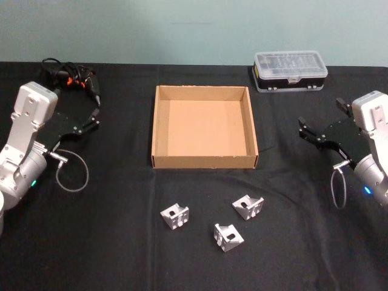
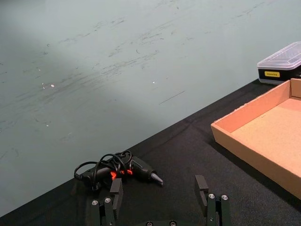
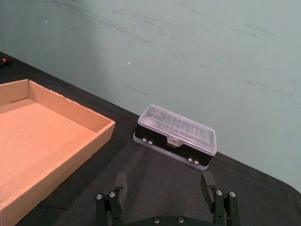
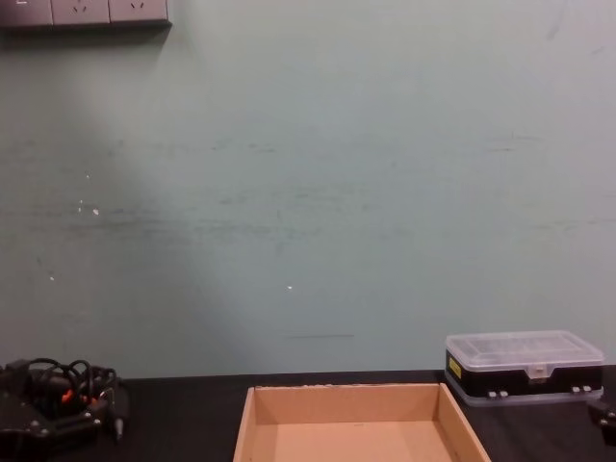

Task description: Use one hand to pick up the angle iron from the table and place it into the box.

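The head view shows three angle irons (image 1: 174, 216) (image 1: 228, 237) (image 1: 248, 207) on the tabletop (image 1: 109, 242) just in front of the box (image 1: 205, 161), with the left hand (image 1: 96, 116) left of it and the right hand (image 1: 305, 132) right; the wrist views show both spread wide.

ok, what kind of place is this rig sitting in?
Probably a lab or workshop bench: black table against a bare wall with sockets, a corded power tool, a clear-lidded parts case, angle irons by a box. Left claw and right claw hover open at its sides.

The chest view's lower edge cuts off the near part of the box (image 4: 346, 402).
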